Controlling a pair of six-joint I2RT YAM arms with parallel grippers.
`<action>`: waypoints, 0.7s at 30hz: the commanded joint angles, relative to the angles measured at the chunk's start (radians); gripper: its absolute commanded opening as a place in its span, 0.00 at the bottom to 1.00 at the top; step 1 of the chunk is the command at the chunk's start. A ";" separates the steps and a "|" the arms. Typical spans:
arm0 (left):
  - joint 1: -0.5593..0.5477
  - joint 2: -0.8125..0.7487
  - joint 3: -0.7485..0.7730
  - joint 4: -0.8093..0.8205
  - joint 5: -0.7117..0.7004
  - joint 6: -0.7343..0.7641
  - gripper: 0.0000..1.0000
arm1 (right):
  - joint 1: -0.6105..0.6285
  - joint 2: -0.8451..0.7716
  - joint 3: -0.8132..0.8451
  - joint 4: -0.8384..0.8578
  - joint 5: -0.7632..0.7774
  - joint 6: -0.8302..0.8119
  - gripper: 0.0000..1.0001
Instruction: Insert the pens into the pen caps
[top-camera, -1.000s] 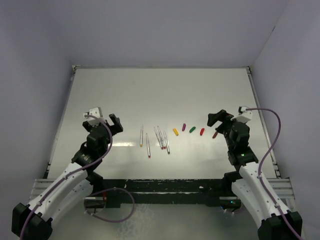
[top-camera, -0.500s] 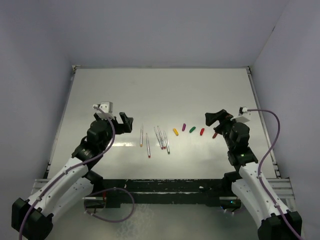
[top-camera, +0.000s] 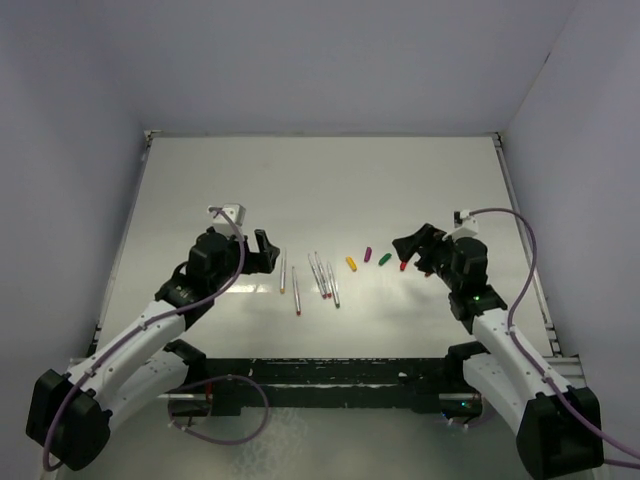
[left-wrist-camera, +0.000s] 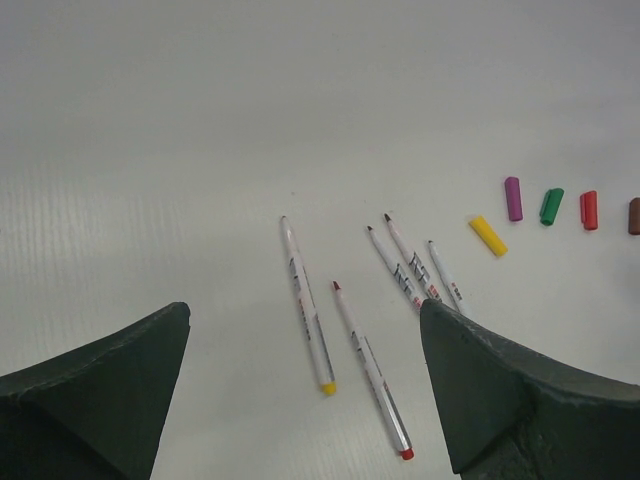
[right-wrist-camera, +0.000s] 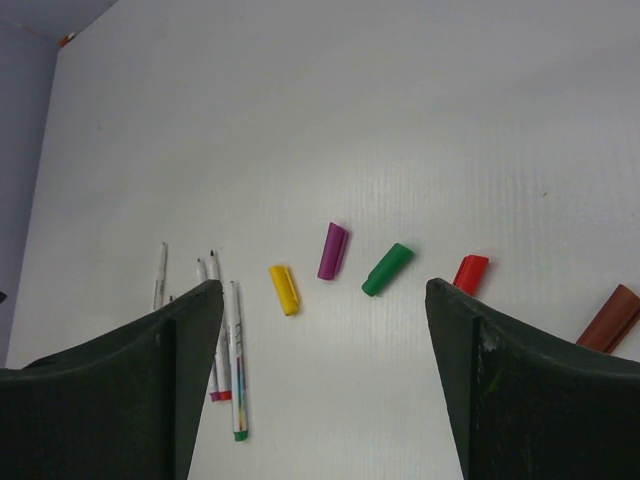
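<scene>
Pens (top-camera: 312, 276), five in number, are laid side by side on the desk (top-camera: 320, 190), left of centre. Their long axes run roughly from the near edge to the far edge, and their writing tips are pointed away from the arms. A yellow-ended pen (left-wrist-camera: 306, 305) and a red-ended pen (left-wrist-camera: 370, 370) are set apart on the left, while the other three are bunched close together, partly crossing.

The pen caps are spread in a loose row across the desk to the right of the pens, each apart from its neighbours. A yellow cap (top-camera: 351, 264) is tilted, a purple cap (top-camera: 368, 254) is turned nearly parallel to the pens, and a green cap (top-camera: 385, 258) is laid diagonally. These are followed by a red cap (top-camera: 404, 263) and a dark red cap (right-wrist-camera: 610, 318).

The left gripper (top-camera: 262, 250) is held just left of the pens, jaws spread wide, nothing grasped. The right gripper (top-camera: 412, 252) is held over the red cap, jaws likewise apart and empty.
</scene>
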 joint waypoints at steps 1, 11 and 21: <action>-0.006 -0.037 0.052 0.035 0.045 -0.007 0.99 | 0.001 0.017 0.051 0.090 -0.115 -0.035 0.71; -0.007 -0.002 -0.003 0.095 0.232 0.006 0.93 | 0.001 -0.022 0.009 0.171 -0.037 -0.003 0.82; -0.224 0.042 0.052 -0.101 -0.101 -0.017 0.67 | 0.009 -0.040 0.009 0.160 -0.043 -0.050 0.05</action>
